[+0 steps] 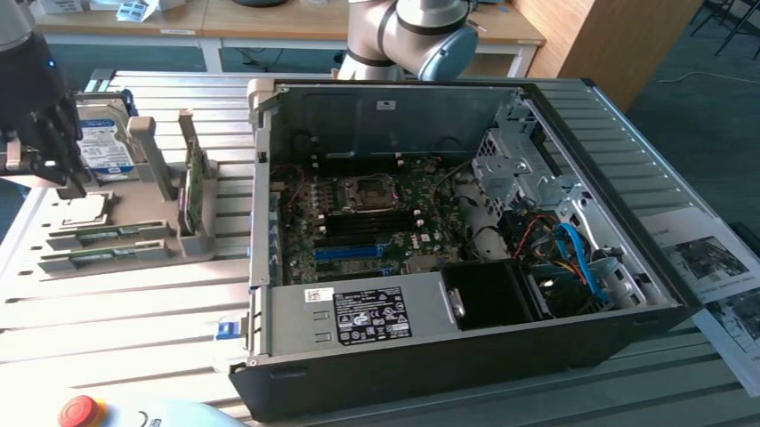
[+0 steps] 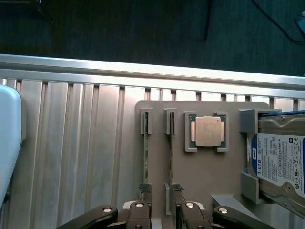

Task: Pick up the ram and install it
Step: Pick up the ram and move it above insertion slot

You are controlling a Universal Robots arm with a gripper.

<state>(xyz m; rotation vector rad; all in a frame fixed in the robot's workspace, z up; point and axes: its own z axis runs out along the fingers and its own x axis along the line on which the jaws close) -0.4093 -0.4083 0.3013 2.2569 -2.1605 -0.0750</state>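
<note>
Though partly open and empty, the gripper (image 2: 160, 190) hangs over the ram (image 2: 145, 157), at nine o'clock from the computer case (image 1: 475, 356).

Ram (image 2: 145, 160): long, narrow, thin green circuit-board stick, standing on its long edge in a slot of the holder tray (image 2: 209, 176), straight, seated and not held. Its near end lies in line with one fingertip of the claw (image 2: 160, 190), contact not discernible, and its length runs straight away from the claw. Second ram stick (image 2: 170, 157): darker, seen edge-on in the neighbouring parallel slot, its near end falling between the claw's fingertips, close beside the other one.
</note>
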